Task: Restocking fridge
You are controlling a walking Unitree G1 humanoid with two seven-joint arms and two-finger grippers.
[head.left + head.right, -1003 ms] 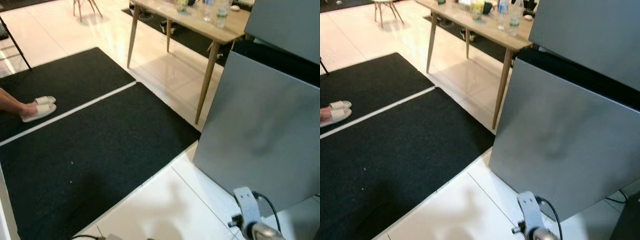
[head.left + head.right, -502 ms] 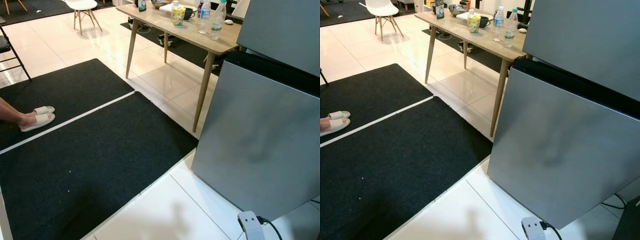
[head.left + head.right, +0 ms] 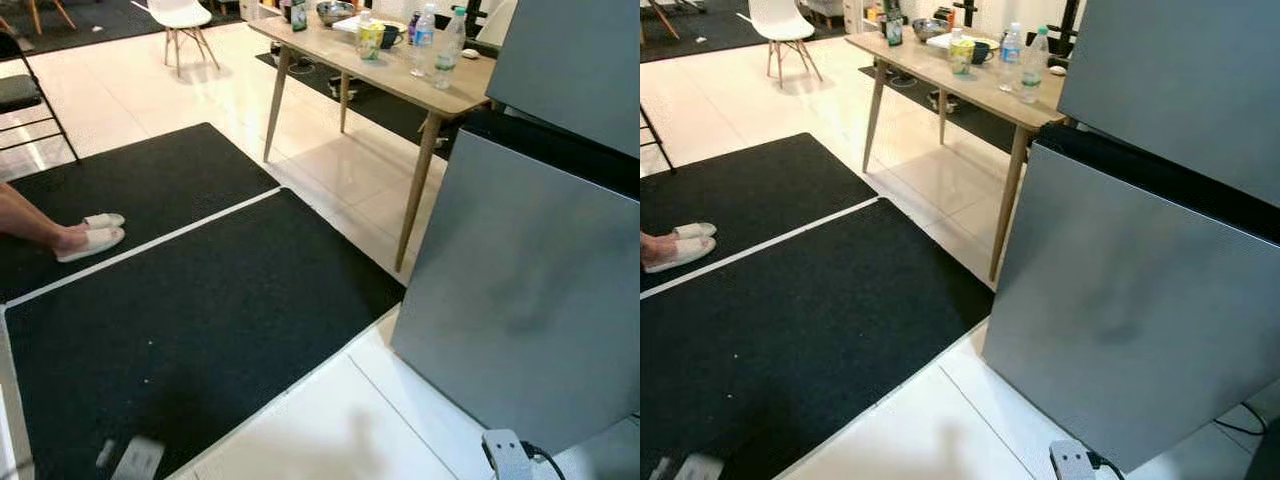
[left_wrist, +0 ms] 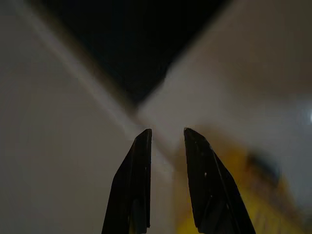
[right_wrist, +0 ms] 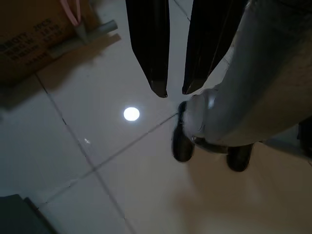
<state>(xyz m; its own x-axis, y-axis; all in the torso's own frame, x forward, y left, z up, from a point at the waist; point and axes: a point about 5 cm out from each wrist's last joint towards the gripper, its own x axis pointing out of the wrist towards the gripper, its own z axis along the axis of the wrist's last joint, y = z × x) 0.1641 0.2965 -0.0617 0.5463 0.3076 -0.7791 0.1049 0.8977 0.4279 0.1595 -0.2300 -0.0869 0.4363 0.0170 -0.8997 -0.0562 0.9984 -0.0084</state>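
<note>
The fridge point(image 3: 1140, 300) is a tall grey cabinet, its flat lower door shut under a dark gap, standing upright beside the wooden table point(image 3: 970, 85). Since a moment ago the camera has lifted slightly, showing more tabletop. The left gripper point(image 4: 165, 134) and right gripper point(image 5: 170, 92) hang over floor tiles, fingers slightly parted, holding nothing, the right one close to the fridge.

A wooden table point(image 3: 380, 75) with bottles point(image 3: 448, 48) and a bowl point(image 3: 333, 11) stands near black mats point(image 3: 200, 310); a person's feet in white slippers point(image 3: 92, 235) rest on one mat
</note>
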